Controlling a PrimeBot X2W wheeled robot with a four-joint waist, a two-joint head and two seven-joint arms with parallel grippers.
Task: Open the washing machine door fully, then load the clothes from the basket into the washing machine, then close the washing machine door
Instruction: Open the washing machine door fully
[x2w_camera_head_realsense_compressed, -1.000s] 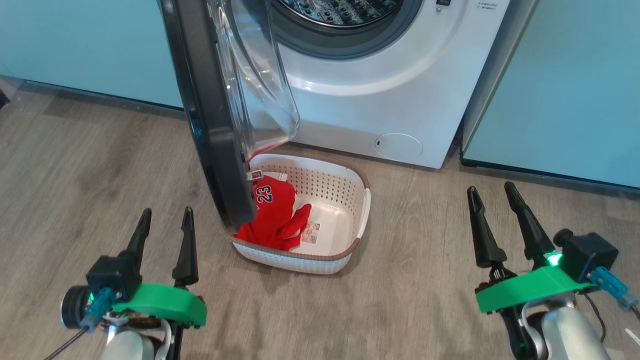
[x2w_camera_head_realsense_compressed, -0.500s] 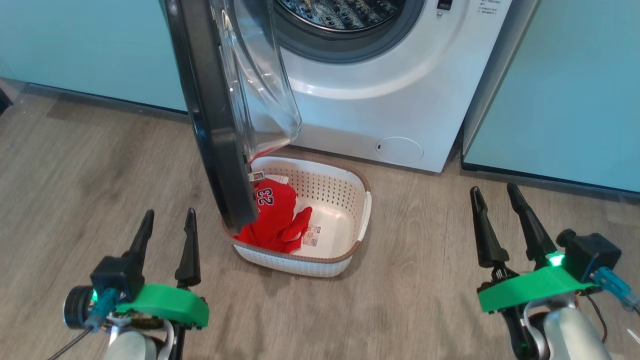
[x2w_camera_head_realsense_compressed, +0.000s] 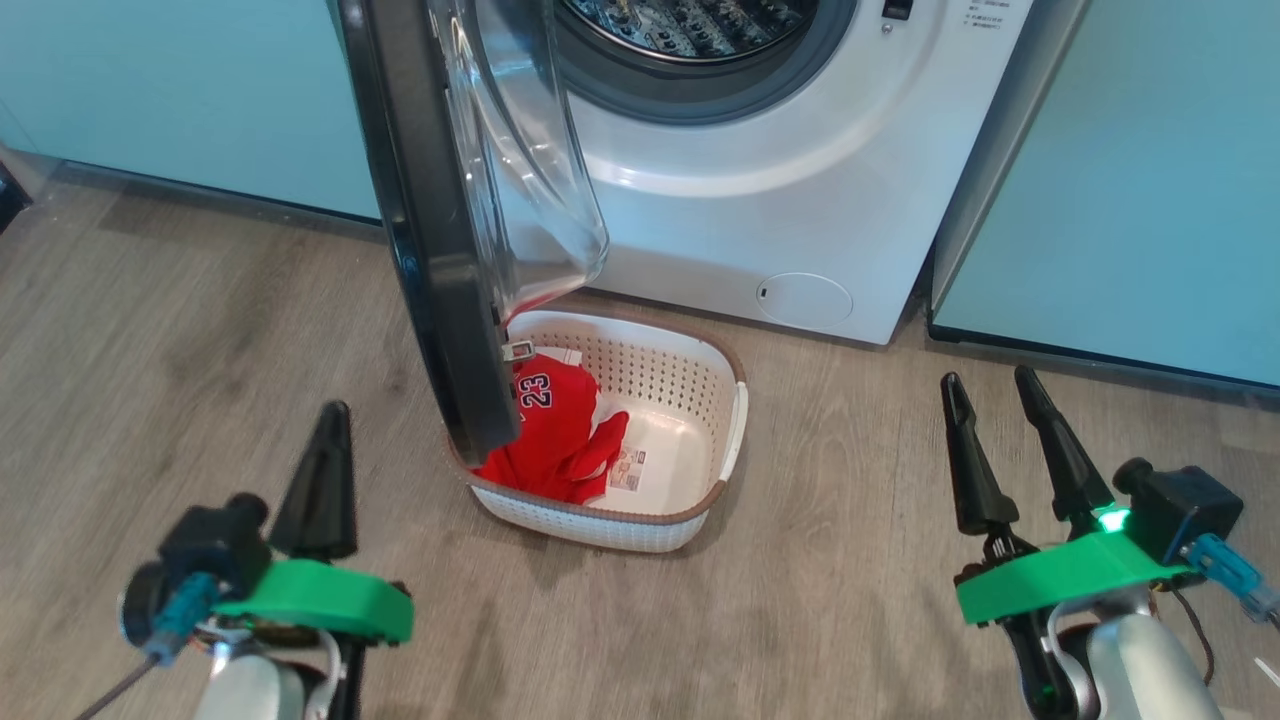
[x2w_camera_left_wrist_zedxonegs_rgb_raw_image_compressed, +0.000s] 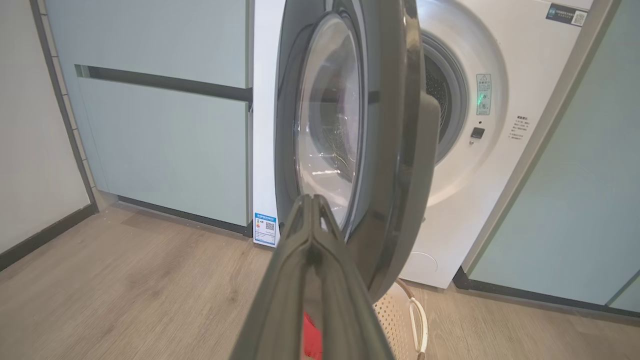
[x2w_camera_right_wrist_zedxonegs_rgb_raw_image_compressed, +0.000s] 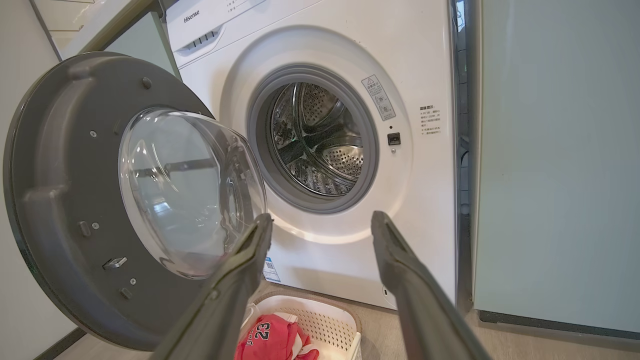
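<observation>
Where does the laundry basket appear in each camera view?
Head view: basket at centre, under the washing machine door.
Left wrist view: basket at bottom edge, right of centre.
Right wrist view: basket at bottom centre.
Shared landmark: the open door just above it.

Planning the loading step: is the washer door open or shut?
Open. The door stands swung out, edge-on over the basket, and the steel drum is exposed.
</observation>
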